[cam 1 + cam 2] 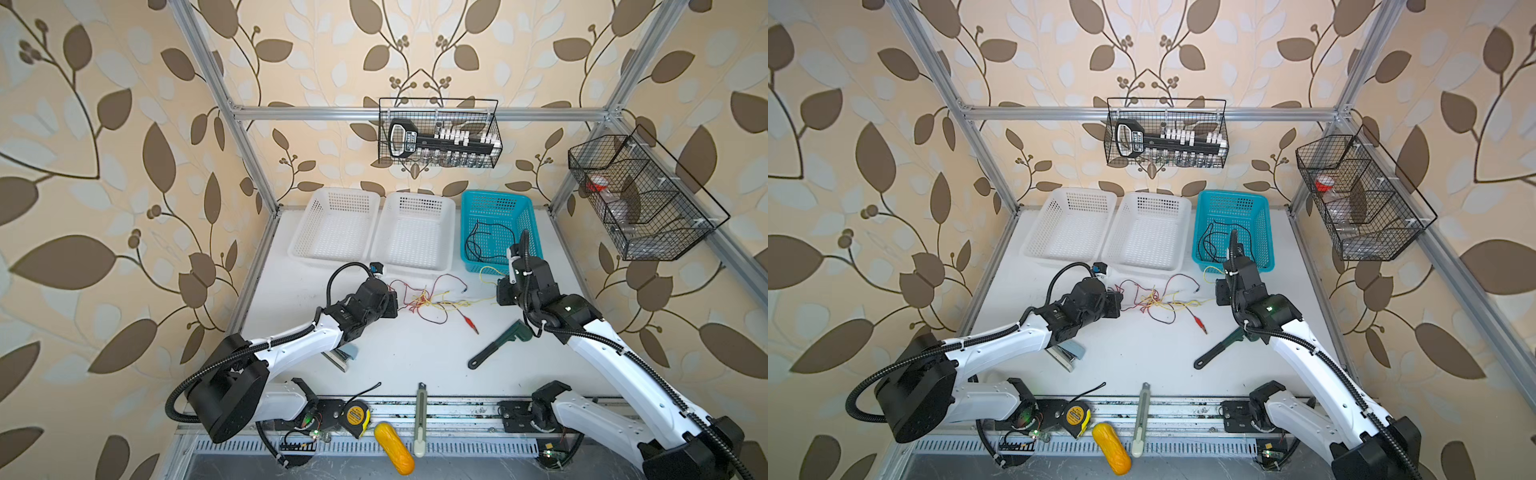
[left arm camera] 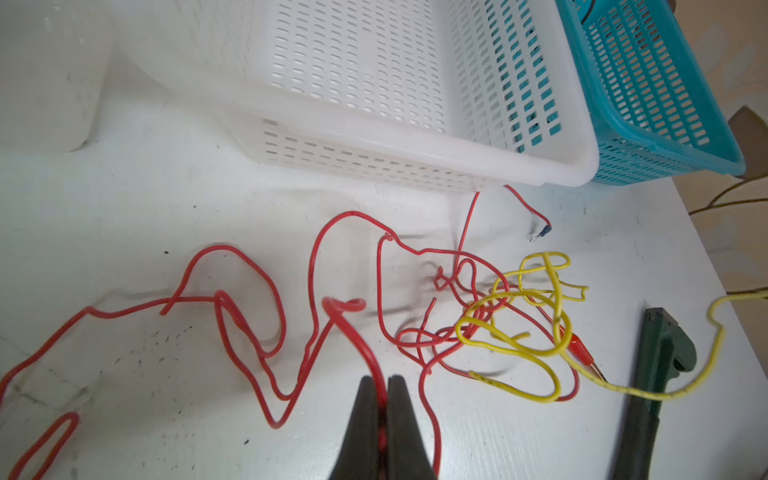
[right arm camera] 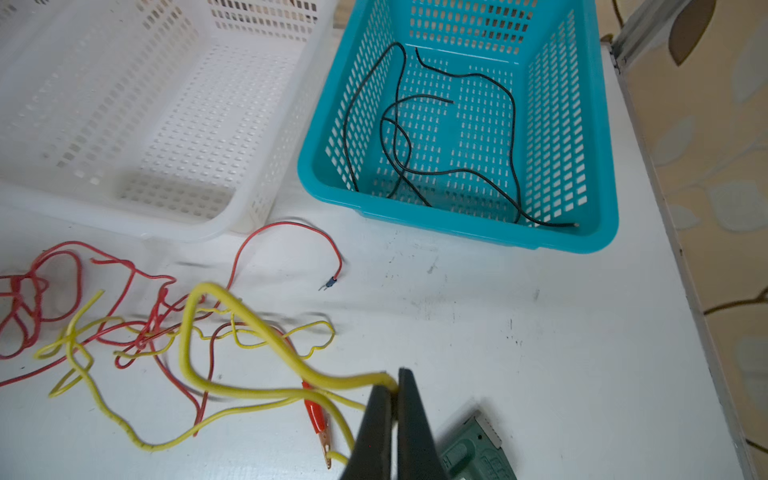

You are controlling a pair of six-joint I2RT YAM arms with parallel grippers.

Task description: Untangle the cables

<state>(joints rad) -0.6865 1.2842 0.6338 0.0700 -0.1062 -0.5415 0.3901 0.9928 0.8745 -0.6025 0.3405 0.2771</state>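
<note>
Cream wallpaper (image 1: 104, 124) with brown leaves and vines covers the walls left, far and right. A silver metal frame (image 1: 415, 113) runs along them and edges the white, scuffed surface (image 1: 395, 357). Light is soft and even, with faint shadows on the surface.

Robotics lab bench: aluminium frame (image 1: 311, 113) around a white table (image 1: 415, 357), robot arms (image 1: 291, 345) mounted at its near edge, leaf-patterned wallpaper (image 1: 104, 124) backdrop.

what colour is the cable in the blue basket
Black; cable clearest in right wrist view.
</note>
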